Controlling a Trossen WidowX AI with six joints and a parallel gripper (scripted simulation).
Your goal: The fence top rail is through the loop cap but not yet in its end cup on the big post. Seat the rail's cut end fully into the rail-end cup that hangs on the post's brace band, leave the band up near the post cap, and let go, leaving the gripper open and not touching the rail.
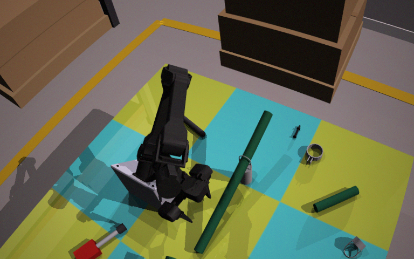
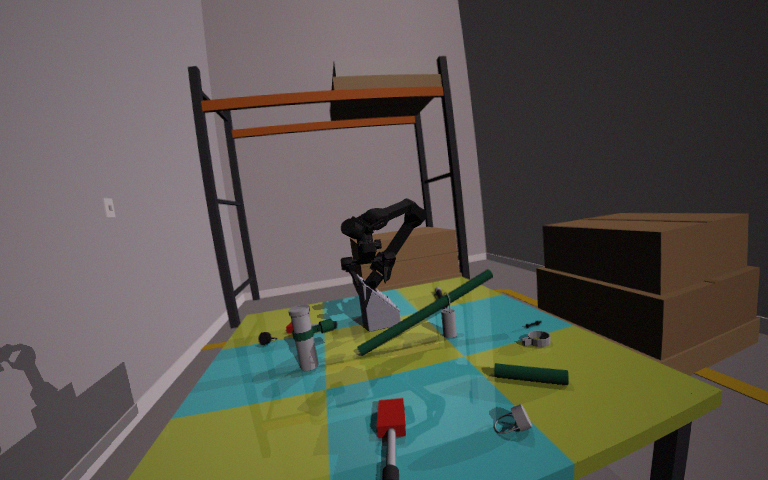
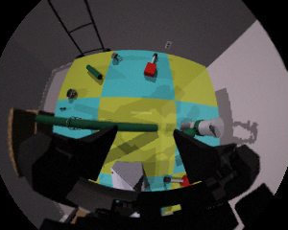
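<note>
The long dark green cylindrical rail (image 1: 225, 200) (image 2: 403, 324) (image 3: 130, 126) slants across the checkered yellow-and-turquoise surface (image 1: 299, 179) (image 2: 614, 410) (image 3: 134, 91). It passes through the thin grey metal loop cap (image 2: 447, 309) at the short grey cylindrical post (image 1: 246, 175) (image 2: 449, 324). One end is raised beyond the loop; the other slopes down and lies apart from the big pale grey cylindrical post (image 2: 303, 347) (image 3: 211, 127).

The green brace band (image 2: 303, 334) (image 3: 196, 128) circles the big post below its top, with the green rail-end cup (image 2: 327, 325) projecting sideways. The rail is outside that cup.

The black two-fingered pincer (image 1: 199, 205) (image 3: 146, 129) is released, its fingers spread wide with nothing between them. In the top view it is beside the rail, near the pale grey wedge-shaped base (image 1: 122, 170) (image 2: 381, 312) (image 3: 121, 174).
</note>
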